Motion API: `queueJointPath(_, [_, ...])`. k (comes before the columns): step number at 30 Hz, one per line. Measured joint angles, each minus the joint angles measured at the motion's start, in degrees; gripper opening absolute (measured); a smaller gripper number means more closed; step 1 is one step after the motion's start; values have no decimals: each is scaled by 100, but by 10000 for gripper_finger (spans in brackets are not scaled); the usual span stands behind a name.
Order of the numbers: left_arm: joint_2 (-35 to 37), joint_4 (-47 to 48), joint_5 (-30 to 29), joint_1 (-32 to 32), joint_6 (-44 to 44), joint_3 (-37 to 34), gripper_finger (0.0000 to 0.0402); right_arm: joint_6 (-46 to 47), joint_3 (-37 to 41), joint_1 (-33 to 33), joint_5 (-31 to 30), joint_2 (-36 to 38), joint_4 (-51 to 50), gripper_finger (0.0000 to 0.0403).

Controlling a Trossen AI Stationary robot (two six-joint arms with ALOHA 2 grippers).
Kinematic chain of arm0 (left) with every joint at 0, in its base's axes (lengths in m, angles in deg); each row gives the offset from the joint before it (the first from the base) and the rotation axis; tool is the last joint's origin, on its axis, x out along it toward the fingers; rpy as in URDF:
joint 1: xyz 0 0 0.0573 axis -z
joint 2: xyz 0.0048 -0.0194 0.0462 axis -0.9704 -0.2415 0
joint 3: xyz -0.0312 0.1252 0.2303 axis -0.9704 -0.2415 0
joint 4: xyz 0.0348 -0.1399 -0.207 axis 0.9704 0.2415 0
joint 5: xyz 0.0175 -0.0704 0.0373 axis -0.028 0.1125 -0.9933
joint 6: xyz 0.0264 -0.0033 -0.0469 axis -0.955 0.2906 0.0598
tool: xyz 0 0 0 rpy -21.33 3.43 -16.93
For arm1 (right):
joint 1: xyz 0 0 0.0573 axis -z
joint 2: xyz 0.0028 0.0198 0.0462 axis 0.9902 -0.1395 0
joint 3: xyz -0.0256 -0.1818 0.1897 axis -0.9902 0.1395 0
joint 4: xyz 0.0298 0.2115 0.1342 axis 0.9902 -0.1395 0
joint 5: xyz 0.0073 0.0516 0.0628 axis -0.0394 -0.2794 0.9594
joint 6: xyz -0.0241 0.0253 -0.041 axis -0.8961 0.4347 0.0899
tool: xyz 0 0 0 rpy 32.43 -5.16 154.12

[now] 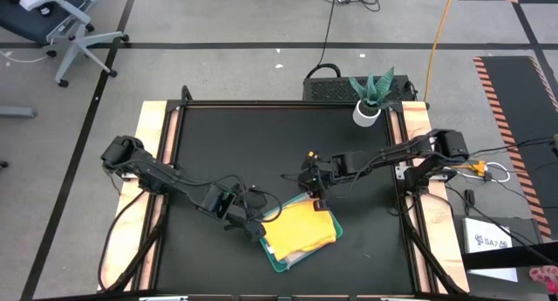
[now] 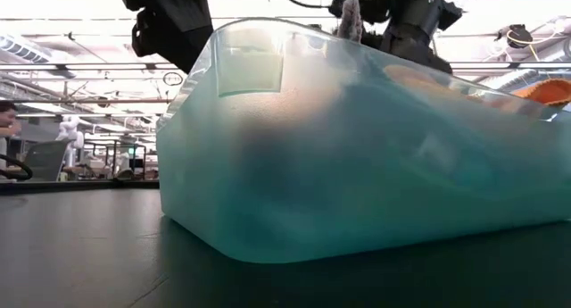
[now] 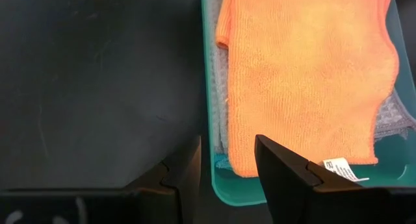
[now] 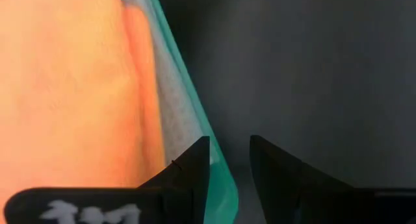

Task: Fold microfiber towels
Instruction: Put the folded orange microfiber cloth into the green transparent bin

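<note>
The yellow-orange towel (image 1: 301, 229) lies folded on top of the stack in the teal tray (image 1: 277, 261), with a grey towel (image 3: 221, 100) showing beneath its edge, so the pile looks stowed rather than in work. The left end effector (image 1: 250, 228) sits at one side of the tray with its fingers (image 3: 281, 172) spread to either side of the tray's wall, pinching nothing, seemingly to steady or shift it. The right end effector (image 1: 319, 201) hangs at the opposite edge, likewise parted astride the rim and empty, on the dark counter (image 1: 261, 144).
</note>
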Motion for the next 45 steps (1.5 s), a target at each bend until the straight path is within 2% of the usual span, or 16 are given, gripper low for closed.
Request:
queueJointPath(6, [-2, -6, 0, 4, -2, 0, 145, -16, 149, -24, -23, -109, 7, 100])
queueJointPath(9, [-2, -4, -2, 4, -29, 0, 145, 65, 169, -10, -267, -116, 4, 93])
queueJointPath(14, [-2, -4, -2, 4, -45, 0, 145, 265, 168, 213, -901, -116, 119, 42])
queueJointPath(17, [-2, -4, -2, 4, -45, 0, 145, 501, 168, 475, -878, -107, 137, 13])
queueJointPath(25, [-2, -4, 0, 9, -45, 0, 145, 945, 168, 1038, -1097, -109, 146, 11])
queueJointPath(31, [-2, -6, 2, 9, -109, 0, 145, 939, 162, 1086, -1058, -109, 89, 11])
queueJointPath(45, [-2, -6, 6, 9, -305, 0, 145, 966, 162, 1082, -796, -26, 57, 54])
